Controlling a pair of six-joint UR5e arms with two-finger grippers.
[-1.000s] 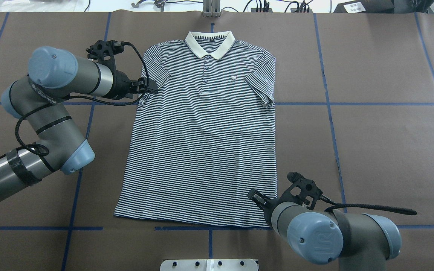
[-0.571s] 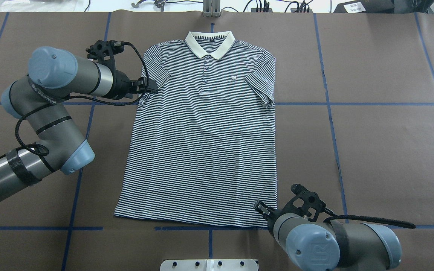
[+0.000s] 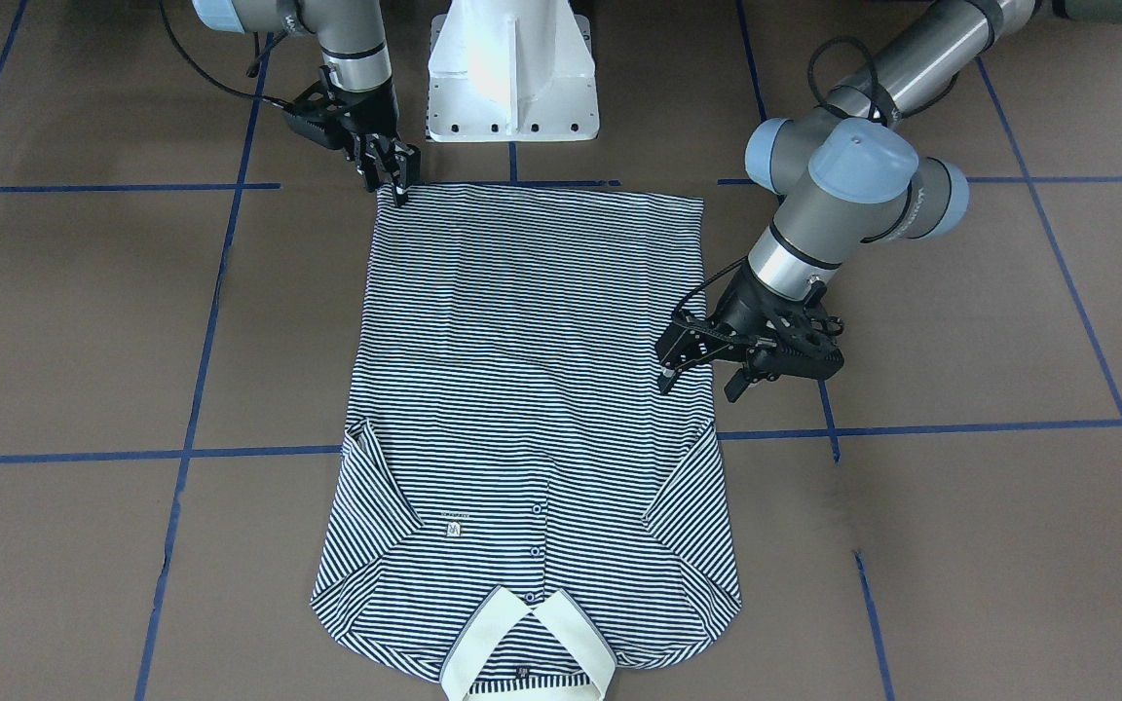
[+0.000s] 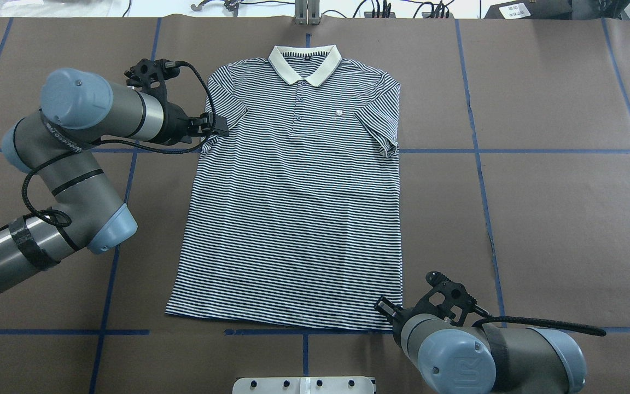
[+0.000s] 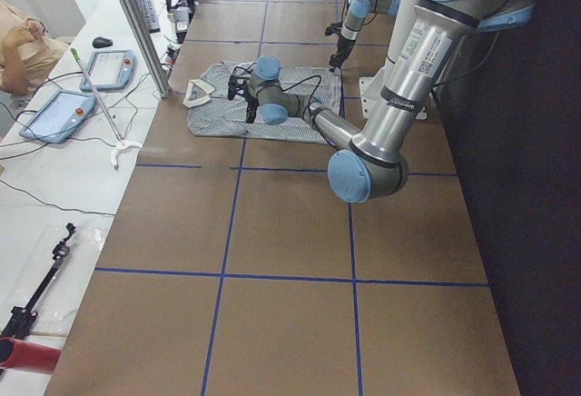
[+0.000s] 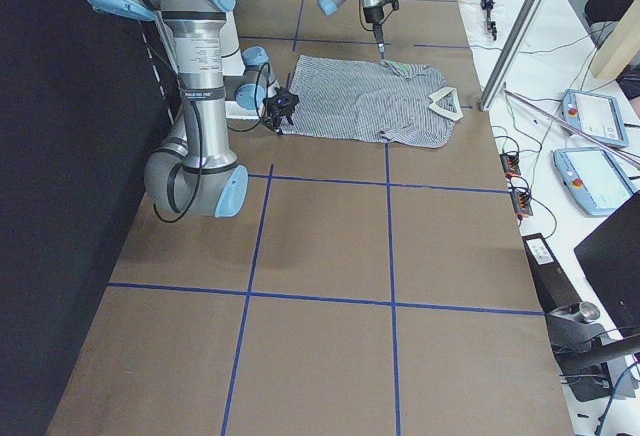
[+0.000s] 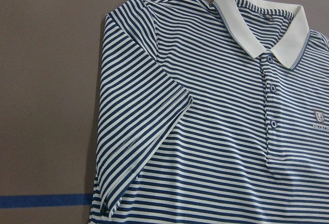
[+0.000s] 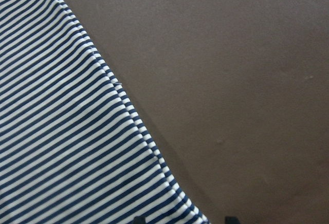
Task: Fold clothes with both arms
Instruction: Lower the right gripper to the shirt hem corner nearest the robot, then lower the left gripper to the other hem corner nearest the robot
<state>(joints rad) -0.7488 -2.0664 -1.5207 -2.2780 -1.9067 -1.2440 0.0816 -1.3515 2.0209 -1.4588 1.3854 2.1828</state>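
The left fingers stand apart at the sleeve edge of the shirt. The right fingers, also apart, straddle its hem corner on the counter.

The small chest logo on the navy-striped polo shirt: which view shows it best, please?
The left wrist view: the chest logo is largest there. Overhead and front-facing views show it tiny; the others don't reveal it.
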